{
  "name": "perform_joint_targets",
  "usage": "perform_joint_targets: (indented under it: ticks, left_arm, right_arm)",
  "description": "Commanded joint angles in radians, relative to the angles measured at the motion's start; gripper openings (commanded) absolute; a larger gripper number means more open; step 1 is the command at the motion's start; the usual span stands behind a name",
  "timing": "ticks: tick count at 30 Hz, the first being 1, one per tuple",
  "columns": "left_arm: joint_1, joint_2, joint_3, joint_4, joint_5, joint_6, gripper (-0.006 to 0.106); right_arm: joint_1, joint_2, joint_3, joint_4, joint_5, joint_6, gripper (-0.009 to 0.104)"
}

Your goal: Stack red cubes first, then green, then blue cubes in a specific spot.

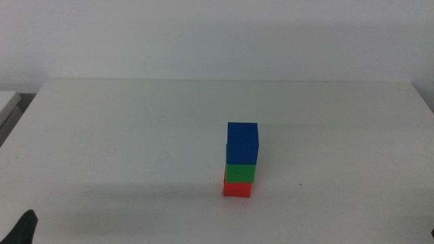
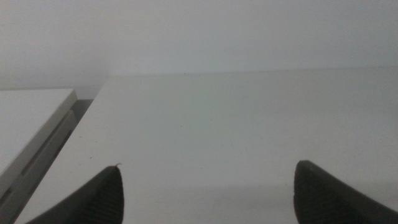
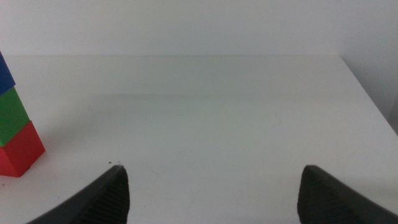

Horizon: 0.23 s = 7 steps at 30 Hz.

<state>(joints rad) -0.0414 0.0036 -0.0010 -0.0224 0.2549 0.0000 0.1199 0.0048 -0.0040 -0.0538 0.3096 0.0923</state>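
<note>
Red cube (image 1: 237, 188), green (image 1: 241, 173), blue (image 1: 242, 144) stand stacked in order on the table (image 1: 122, 135) (task apparently done), both grippers' fingers (image 2: 93, 199) spread empty, clear of the tower.

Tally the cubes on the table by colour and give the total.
Small matte solid-red cube, bottom of the stack: 1
Small matte solid-green cube, middle: 1
Small matte solid-blue cube, top: 1
Total: 3 cubes, in one stack on the white table.

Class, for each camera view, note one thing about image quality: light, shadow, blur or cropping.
Middle view: even, soft light; the cube stack is sharp and casts only a faint shadow on the table. Left wrist view: dim, greyish, hazy, jaws soft-edged. Right wrist view: brighter; the stack is cropped at the picture's edge.
</note>
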Motion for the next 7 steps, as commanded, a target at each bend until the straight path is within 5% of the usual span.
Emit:
perform_joint_targets:
  ticks: [1,7]
  left_arm:
    - [0.001,-0.004,0.001,-0.001,-0.010,0.000,0.094]
    - [0.001,-0.004,0.001,-0.001,-0.014,0.000,0.094]
  right_arm:
    - [-0.004,-0.005,0.004,-0.002,-0.003,-0.008,0.093]
    - [-0.004,-0.005,0.004,-0.002,-0.003,0.005,0.093]
